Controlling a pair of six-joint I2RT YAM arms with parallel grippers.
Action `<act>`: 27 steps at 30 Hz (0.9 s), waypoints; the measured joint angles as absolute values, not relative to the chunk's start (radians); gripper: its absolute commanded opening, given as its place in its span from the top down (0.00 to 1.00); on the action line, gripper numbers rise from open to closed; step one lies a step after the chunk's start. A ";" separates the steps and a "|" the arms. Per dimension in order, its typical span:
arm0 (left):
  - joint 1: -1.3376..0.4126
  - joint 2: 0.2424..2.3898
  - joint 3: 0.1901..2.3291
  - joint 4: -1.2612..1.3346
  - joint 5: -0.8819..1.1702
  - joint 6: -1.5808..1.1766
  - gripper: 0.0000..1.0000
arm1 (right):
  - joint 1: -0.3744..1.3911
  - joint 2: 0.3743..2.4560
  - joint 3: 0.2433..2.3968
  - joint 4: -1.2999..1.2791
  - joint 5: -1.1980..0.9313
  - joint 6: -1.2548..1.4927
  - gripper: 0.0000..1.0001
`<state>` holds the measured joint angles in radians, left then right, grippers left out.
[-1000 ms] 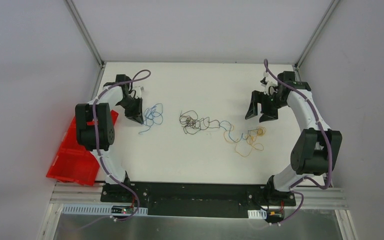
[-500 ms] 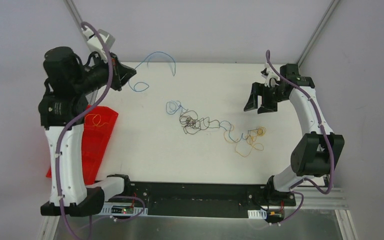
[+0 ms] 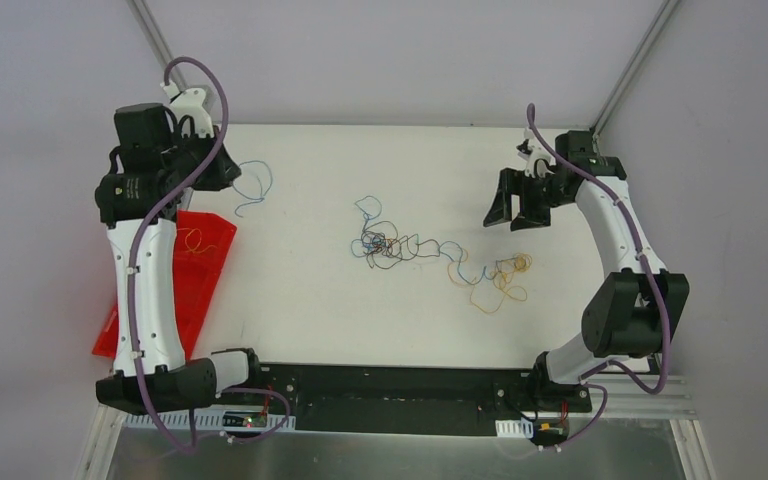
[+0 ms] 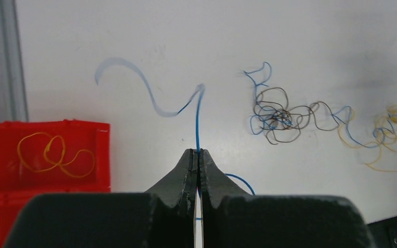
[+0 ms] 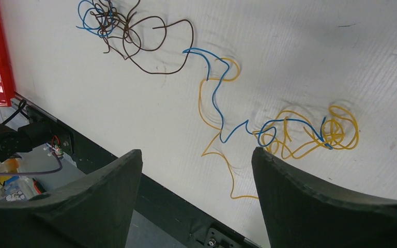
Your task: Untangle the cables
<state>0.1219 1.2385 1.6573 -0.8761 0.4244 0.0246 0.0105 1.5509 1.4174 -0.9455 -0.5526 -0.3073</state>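
My left gripper (image 3: 228,170) is raised over the far left of the table and shut on a thin blue cable (image 3: 251,186). In the left wrist view the blue cable (image 4: 197,121) rises from my closed fingertips (image 4: 197,153) and curls left, blurred. A tangle of dark brown cable (image 3: 392,247) with blue strands lies mid-table, and also shows in the left wrist view (image 4: 274,109). To its right a blue strand (image 5: 214,98) crosses the orange-yellow cable (image 3: 498,282). My right gripper (image 3: 515,212) is open and empty, above and behind the orange-yellow cable (image 5: 300,135).
A red bin (image 3: 192,292) sits off the table's left edge, partly under my left arm, with an orange-yellow wire (image 4: 51,153) coiled inside. Metal frame rails run along the back corners. The black base bar (image 3: 390,385) lines the near edge.
My left gripper went from the table beside the blue coil up to the far left, shut on the blue cable and drawing it away from the tangle. My right gripper shifted slightly farther back.
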 measured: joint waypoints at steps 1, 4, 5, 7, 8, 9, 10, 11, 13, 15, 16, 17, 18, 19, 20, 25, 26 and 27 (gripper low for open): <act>0.135 1.222 1.657 -0.886 0.386 0.026 1.00 | 0.013 1.550 1.415 -0.945 -0.555 -0.307 0.19; 0.184 1.177 1.657 -0.911 0.310 0.038 1.00 | 0.018 1.549 1.406 -0.945 -0.559 -0.307 0.20; 0.199 1.166 1.657 -0.918 0.293 0.043 1.00 | 0.020 1.549 1.401 -0.943 -0.561 -0.307 0.19; 0.242 1.147 1.659 -0.939 0.256 0.061 1.00 | 0.022 1.548 1.394 -0.944 -0.562 -0.308 0.20; 0.266 1.144 1.665 -0.950 0.243 0.069 1.00 | 0.022 1.548 1.392 -0.944 -0.562 -0.308 0.19; 0.292 1.147 1.675 -0.965 0.233 0.078 1.00 | 0.022 1.548 1.391 -0.944 -0.562 -0.308 0.19; 0.307 1.157 1.692 -0.982 0.226 0.088 1.00 | 0.022 1.547 1.391 -0.943 -0.563 -0.308 0.19; 0.345 1.168 1.708 -0.994 0.225 0.094 1.00 | 0.023 1.547 1.391 -0.943 -0.565 -0.308 0.20; 0.405 1.207 1.763 -1.029 0.223 0.115 1.00 | 0.025 1.547 1.391 -0.943 -0.567 -0.307 0.20; 0.449 1.249 1.822 -1.066 0.221 0.133 1.00 | 0.029 1.547 1.390 -0.942 -0.571 -0.307 0.20; 0.470 1.273 1.858 -1.089 0.221 0.146 1.00 | 0.030 1.546 1.388 -0.940 -0.574 -0.307 0.20; 0.492 1.295 1.891 -1.111 0.221 0.158 1.00 | 0.032 1.543 1.384 -0.937 -0.577 -0.307 0.19; 0.514 1.312 1.917 -1.133 0.222 0.173 1.00 | 0.034 1.541 1.378 -0.936 -0.580 -0.307 0.20; 0.532 1.322 1.932 -1.150 0.223 0.184 1.00 | 0.036 1.538 1.373 -0.936 -0.582 -0.307 0.20; 0.555 1.327 1.939 -1.166 0.224 0.201 1.00 | 0.037 1.537 1.369 -0.935 -0.584 -0.307 0.20; 0.671 1.327 1.941 -1.227 0.224 0.275 1.00 | 0.044 1.537 1.362 -0.935 -0.585 -0.307 0.19; 0.695 1.330 1.944 -1.233 0.225 0.286 1.00 | 0.045 1.537 1.362 -0.936 -0.587 -0.307 0.19; 0.719 1.333 1.947 -1.239 0.226 0.301 1.00 | 0.047 1.538 1.362 -0.936 -0.588 -0.307 0.20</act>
<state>0.7193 1.3331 1.9472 -1.2388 0.2256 0.3008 0.0471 1.5375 1.3624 -0.9363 -0.5880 -0.3065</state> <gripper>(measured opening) 0.009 0.806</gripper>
